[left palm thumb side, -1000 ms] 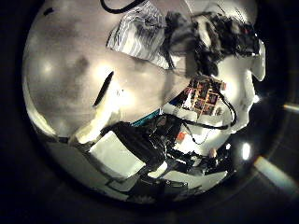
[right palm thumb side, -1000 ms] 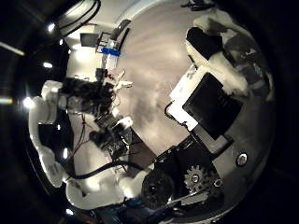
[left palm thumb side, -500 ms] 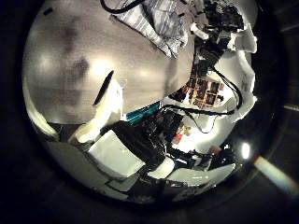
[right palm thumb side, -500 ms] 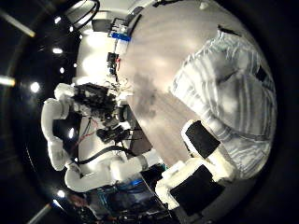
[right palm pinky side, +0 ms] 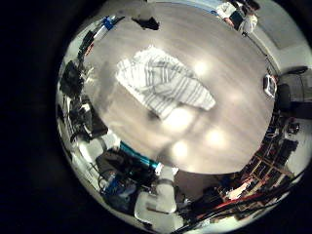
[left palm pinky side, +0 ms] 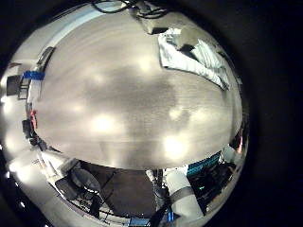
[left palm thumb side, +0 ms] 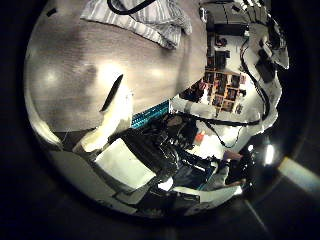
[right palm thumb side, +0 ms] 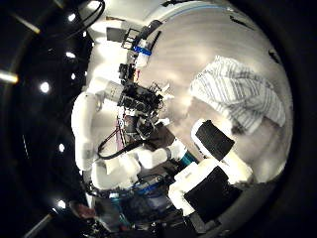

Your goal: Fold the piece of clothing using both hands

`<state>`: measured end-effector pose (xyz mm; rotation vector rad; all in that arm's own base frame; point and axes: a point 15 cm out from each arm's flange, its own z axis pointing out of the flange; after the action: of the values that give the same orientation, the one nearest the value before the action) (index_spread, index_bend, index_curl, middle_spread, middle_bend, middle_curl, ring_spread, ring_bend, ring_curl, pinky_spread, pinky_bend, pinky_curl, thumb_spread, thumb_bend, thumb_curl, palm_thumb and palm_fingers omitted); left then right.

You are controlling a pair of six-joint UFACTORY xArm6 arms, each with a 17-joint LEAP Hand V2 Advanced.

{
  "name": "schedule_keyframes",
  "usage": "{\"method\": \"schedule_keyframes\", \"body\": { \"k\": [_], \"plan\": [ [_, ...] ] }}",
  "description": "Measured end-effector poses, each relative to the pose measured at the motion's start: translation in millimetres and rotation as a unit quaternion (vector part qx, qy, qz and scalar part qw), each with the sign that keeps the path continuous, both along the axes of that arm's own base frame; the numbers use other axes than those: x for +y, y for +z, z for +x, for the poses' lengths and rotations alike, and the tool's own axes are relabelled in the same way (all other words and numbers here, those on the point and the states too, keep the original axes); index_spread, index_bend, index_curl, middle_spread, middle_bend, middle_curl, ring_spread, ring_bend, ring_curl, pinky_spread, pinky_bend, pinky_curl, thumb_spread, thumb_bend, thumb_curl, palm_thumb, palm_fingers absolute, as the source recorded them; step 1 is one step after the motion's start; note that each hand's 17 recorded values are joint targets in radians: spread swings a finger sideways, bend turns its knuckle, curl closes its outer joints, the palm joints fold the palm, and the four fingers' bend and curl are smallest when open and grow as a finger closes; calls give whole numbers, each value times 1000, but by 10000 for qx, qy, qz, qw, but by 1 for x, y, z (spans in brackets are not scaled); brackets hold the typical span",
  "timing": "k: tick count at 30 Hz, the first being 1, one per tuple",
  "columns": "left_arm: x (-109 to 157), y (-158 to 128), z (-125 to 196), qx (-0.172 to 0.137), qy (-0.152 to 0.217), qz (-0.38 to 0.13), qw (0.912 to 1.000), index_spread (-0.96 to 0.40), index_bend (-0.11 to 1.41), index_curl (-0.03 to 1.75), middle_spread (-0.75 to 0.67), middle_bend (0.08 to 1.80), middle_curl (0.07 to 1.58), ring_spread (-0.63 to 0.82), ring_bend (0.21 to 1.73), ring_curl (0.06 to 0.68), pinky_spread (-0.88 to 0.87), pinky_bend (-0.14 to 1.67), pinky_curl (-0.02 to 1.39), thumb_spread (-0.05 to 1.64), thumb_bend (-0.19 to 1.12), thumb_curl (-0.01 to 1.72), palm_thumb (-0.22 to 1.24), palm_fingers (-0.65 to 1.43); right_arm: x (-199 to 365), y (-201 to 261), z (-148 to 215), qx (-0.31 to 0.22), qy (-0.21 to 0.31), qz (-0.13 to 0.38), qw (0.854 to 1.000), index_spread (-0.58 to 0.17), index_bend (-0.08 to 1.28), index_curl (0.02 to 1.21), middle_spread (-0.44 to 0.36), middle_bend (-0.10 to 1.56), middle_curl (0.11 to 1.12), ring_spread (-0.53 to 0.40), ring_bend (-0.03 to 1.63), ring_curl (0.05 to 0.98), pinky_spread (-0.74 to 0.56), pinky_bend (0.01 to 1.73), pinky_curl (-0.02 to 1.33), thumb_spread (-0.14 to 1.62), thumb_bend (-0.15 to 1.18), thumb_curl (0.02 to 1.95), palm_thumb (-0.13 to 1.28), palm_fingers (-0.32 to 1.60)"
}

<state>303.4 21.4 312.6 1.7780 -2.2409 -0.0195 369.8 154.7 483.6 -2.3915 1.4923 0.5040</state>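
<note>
Left hand (left palm thumb side: 125, 150): released, fingers (left palm thumb side: 114, 100) loosely straight, nothing in them; raised well clear of the tabletop (right palm pinky side: 229, 112).
Right hand (right palm thumb side: 213, 169): also released, no cloth in it; up above the tabletop, clothing well apart from the palm.
Clothing (right palm pinky side: 161, 83): striped piece lying on the tabletop, rumpled and spread unevenly, edges wavy, some layers overlapping; touched by neither hand.
Position relative to hands: off to one side of the left palm, only near the rim of both left views; more nearly under the right palm, mid-frame in the right little finger side view.
Fold state: hard to tell; no neat straight fold edge visible, looks more bunched than folded.
Step in hand (judgement): between grasps, both hands lifted off, likely about to come in for a fold or a smoothing pass.
Next move calls for: bringing both hands down to one edge of the clothing, one at each corner; pinching only the top layer; lifting together and carrying the edge across evenly.
Watch for: left hand with farther to go than right; uneven timing would skew the fold; bunched layers may come up together.
</note>
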Motion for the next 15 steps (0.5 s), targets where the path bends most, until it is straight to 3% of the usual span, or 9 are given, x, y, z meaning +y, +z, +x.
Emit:
{"method": "schedule_keyframes", "body": {
  "k": [7,15],
  "plan": [
    [-55,19,5,-102,-336,162,9993,-61,199,474,191,182,328,296,552,218,321,192,336,1194,-18,325,504,278,-31,-15,-55,259,-386,-216,9987,-439,185,368,-101,293,358,130,599,239,435,512,349,1276,-22,538,676,191],
    [-96,31,5,-224,-524,356,9977,-78,213,482,182,183,328,292,544,211,319,191,332,1189,-17,328,499,289,-66,-47,-85,352,-733,-1134,9902,-433,186,358,-98,292,357,137,538,223,432,433,310,1310,-18,476,601,229]
  ]
}}
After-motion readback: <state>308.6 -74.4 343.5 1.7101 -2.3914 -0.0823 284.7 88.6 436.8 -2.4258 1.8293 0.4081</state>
